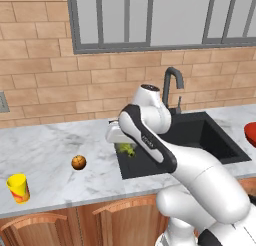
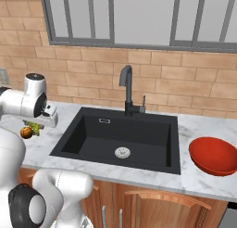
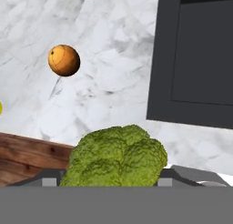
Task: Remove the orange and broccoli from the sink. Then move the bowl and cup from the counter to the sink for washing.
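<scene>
My gripper [image 3: 114,181] is shut on the broccoli [image 3: 119,155], a bumpy green floret that hangs under the hand [image 1: 118,135] above the left rim of the black sink [image 1: 205,135]. In the left base view the broccoli [image 1: 126,149] shows just below the hand. The orange [image 1: 78,162] rests on the marble counter left of the sink, and it is also in the hand view [image 3: 63,60]. Near the counter's front left edge stands the yellow cup [image 1: 18,188]. On the counter right of the sink [image 2: 92,143] sits the red bowl [image 2: 214,155].
A dark curved faucet [image 2: 126,90] rises behind the sink, whose basin holds a white drain [image 2: 122,152]. A brick wall and a window back the counter. Wooden cabinet doors [image 1: 120,220] run below the counter's front edge.
</scene>
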Robot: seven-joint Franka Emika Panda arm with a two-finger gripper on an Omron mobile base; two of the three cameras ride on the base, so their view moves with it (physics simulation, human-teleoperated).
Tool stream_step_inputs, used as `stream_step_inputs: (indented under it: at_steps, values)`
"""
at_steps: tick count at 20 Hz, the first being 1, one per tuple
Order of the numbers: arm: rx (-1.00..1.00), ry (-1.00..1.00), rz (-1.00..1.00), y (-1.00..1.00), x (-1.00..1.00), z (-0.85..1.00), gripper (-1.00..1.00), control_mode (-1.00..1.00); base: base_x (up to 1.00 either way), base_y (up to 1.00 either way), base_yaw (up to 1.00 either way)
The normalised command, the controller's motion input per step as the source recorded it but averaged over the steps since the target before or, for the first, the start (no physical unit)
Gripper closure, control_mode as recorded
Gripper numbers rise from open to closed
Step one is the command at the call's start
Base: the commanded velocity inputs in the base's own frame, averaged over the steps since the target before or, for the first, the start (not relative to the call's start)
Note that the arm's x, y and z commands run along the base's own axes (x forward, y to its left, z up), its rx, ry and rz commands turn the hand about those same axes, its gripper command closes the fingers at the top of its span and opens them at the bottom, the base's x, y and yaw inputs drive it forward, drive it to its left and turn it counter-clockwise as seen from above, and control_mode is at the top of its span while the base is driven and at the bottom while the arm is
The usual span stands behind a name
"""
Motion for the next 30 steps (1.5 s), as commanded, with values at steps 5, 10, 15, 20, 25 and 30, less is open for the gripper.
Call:
stream_step_inputs:
  at_steps: [5,10,15,20,25,30]
  values:
    - [0.00,0.08,0.00,0.40,0.00,-0.38,1.00,-1.00,0.00,0.00,0.00]
    - [0.00,0.10,0.00,0.38,0.00,-0.38,1.00,-1.00,0.00,0.00,0.00]
    - [0.00,0.00,0.00,0.39,0.07,-0.36,1.00,-1.00,0.00,0.00,0.00]
    - [0.00,0.00,0.00,0.32,0.13,-0.34,1.00,-1.00,0.00,0.00,0.00]
    - [0.00,0.00,0.00,0.29,0.13,-0.32,1.00,-1.00,0.00,0.00,0.00]
    - [0.00,0.00,0.00,0.24,0.15,-0.27,1.00,-1.00,0.00,0.00,0.00]
